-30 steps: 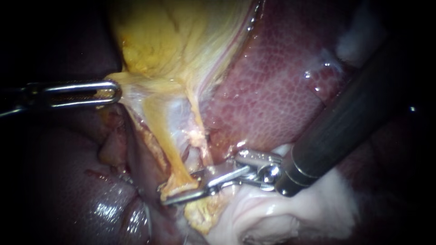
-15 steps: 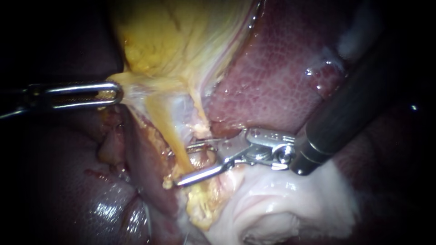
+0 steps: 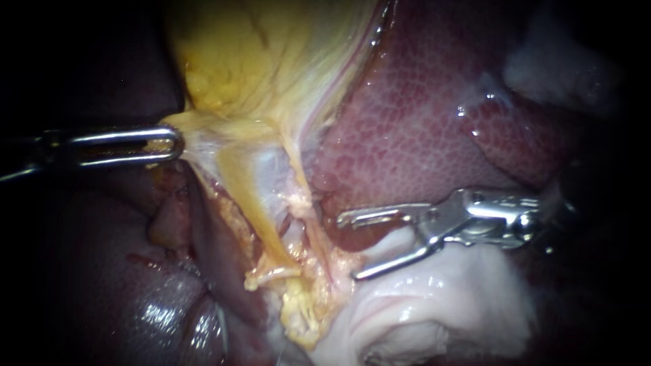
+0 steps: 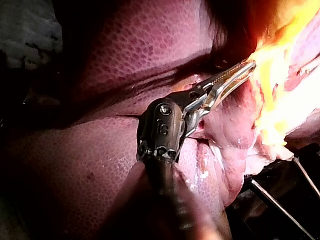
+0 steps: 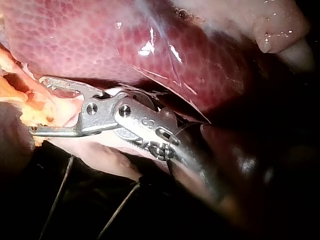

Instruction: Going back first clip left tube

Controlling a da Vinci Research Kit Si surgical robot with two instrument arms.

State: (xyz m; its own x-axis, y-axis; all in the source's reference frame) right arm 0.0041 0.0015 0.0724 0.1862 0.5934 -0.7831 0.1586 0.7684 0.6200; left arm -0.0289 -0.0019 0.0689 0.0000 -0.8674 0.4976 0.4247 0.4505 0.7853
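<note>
My left instrument [image 3: 171, 141] comes in from the left, its jaws shut on the yellow edge of the gallbladder [image 3: 271, 61] and holding it taut. The left wrist view shows the same grip [image 4: 242, 72] on bright yellow tissue [image 4: 272, 75]. Below the gallbladder two pale yellow tubes run down; the left tube [image 3: 247, 203] ends in frayed yellow tissue. I can make out a pale clip across its lower end. My right instrument [image 3: 347, 247] lies to the right of the tubes with its jaws open and nothing gripped. In the right wrist view those jaws [image 5: 37, 105] gape beside orange-yellow tissue [image 5: 15, 95].
Dark red liver [image 3: 420, 129] fills the upper right, and more liver [image 3: 102, 271] lies at the lower left. A white glistening mass of tissue [image 3: 434, 305] sits under the right instrument. Thin dark wires [image 5: 60, 200] show below the tissue in the right wrist view.
My right instrument has drawn back to the right, off the lower end of the left tube, jaws open; its dark shaft has left the view. The left instrument has held still.
</note>
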